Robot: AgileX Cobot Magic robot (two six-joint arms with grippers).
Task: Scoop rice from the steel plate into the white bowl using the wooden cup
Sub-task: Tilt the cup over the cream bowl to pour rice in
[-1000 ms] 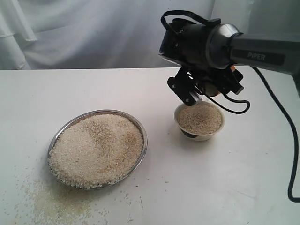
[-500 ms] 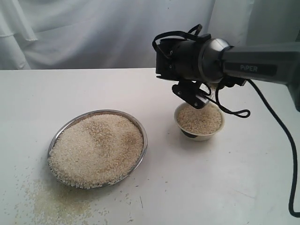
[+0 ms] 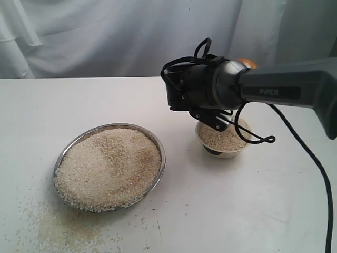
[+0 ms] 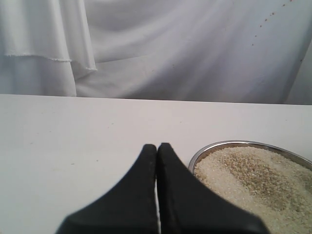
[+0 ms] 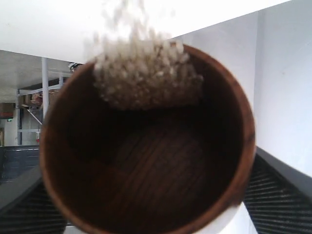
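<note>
- Nearest us, loose grains (image 3: 47, 226) lie on the table (image 3: 274, 211), well out from the white bowl (image 3: 234, 153) on the left arm's side.
- The steel plate (image 3: 113, 125) sits near the bowl on that same side, a little closer to us, and is heaped with rice (image 3: 108, 166).
- The left gripper (image 4: 157, 148) is pressed together and holds nothing. Its tips are high over the table, away from the plate's rim and well apart from the bowl.
- The bowl is filled with rice close to its rim.
- Right above the bowl, the right gripper (image 5: 148, 195) pinches the wooden cup (image 5: 146, 161) by its sides between ribbed pads (image 5: 278, 195).
- The cup is tipped well over, and a clump of grains is sliding off its lip.
- We judge that the pour depends on one thing: the cup's lip must hang over the bowl's mouth, with the cup's long axis tilting down into it.
- The exterior view hides the lip behind the right arm (image 3: 284, 92), so we cannot tell exactly where it hangs.
- For another scoop, the plate lies sideways from the bowl, and the right arm already holds the cup.
- Farthest behind the bowl hangs a white curtain (image 3: 105, 37).
</note>
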